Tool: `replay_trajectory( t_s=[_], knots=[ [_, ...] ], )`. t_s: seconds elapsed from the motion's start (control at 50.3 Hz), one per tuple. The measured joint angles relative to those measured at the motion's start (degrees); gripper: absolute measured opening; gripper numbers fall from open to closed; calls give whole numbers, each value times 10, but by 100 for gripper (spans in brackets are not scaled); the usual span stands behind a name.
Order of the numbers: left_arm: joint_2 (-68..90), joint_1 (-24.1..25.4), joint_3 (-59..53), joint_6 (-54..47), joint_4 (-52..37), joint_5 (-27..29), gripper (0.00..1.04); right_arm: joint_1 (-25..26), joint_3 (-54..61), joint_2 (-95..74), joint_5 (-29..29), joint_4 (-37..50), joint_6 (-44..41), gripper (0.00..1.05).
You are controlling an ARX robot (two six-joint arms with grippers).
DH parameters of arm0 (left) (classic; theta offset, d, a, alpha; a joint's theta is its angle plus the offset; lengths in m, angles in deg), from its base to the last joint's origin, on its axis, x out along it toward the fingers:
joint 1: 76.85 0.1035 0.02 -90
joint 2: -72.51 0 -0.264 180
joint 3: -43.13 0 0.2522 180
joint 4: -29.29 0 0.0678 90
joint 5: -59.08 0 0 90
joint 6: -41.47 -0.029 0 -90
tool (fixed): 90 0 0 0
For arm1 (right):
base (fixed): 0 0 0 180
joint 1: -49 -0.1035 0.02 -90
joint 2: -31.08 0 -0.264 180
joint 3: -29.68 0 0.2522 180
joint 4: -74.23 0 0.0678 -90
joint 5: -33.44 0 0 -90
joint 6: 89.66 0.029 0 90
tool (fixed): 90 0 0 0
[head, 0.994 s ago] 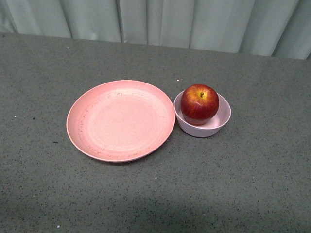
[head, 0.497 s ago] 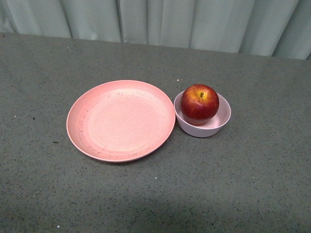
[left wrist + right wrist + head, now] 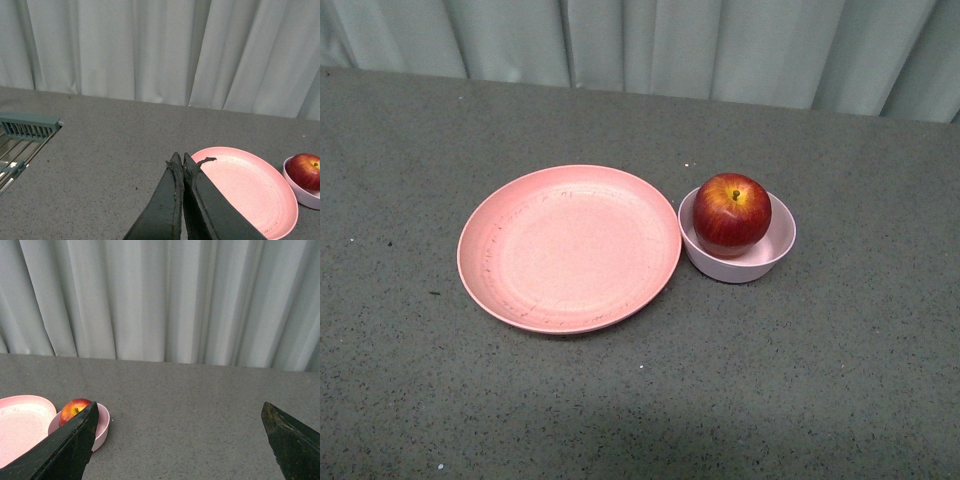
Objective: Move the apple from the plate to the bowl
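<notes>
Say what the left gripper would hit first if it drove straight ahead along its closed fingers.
Probably the curtain: the shut left gripper points nearly level, well above the plate, though depth is uncertain.

No readable text, labels, brands, numbers or signs anywhere in the views; only faint illegible marks on the plate (image 3: 265,231).

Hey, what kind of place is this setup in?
Probably a staged test tabletop, not a home kitchen: a plain grey speckled table, a pale curtain close behind, and only a dish rack, a plate and bowl holding an apple.
</notes>
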Motion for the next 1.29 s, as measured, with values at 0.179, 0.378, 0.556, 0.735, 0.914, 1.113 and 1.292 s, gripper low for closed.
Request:
replay_trajectory(
  t_s=[0.179, 0.378, 0.556, 0.735, 0.914, 1.113, 1.292],
  knots=[
    [0, 0, 0, 0, 0, 0, 23, 0, 0, 0, 0, 0, 0, 95],
    [0, 0, 0, 0, 0, 0, 54, 0, 0, 0, 0, 0, 0, 95],
    [0, 0, 0, 0, 0, 0, 80, 0, 0, 0, 0, 0, 0, 95],
    [0, 0, 0, -1, 0, 0, 98, 0, 0, 0, 0, 0, 0, 95],
    [0, 0, 0, -1, 0, 0, 98, 0, 0, 0, 0, 0, 0, 95],
    [0, 0, 0, -1, 0, 0, 98, 0, 0, 0, 0, 0, 0, 95],
    [0, 0, 0, -1, 0, 0, 98, 0, 0, 0, 0, 0, 0, 95]
  ],
)
